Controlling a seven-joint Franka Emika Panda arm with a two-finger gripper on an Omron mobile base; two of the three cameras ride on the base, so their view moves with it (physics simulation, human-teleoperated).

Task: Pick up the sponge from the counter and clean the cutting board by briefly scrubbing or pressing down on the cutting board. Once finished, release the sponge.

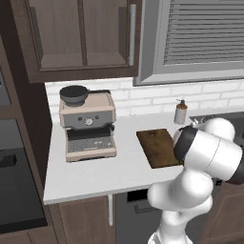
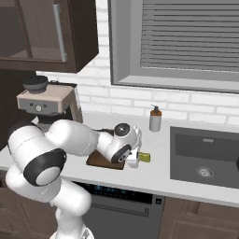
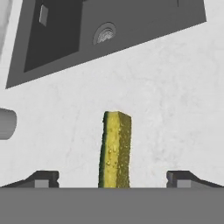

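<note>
Sponge (image 3: 116, 148) is seen on counter (image 3: 175, 109), centred between spread fingers of gripper (image 3: 113, 178), ungripped; board (image 1: 158, 147) lies beside.

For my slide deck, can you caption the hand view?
Open gripper straddling the yellow-green sponge on the white counter, dark sink beyond.

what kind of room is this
Most likely a home kitchen, rendered in simulation: a coffee machine stands on the counter, a sink is set into it, and a cutting board lies nearby.
</note>
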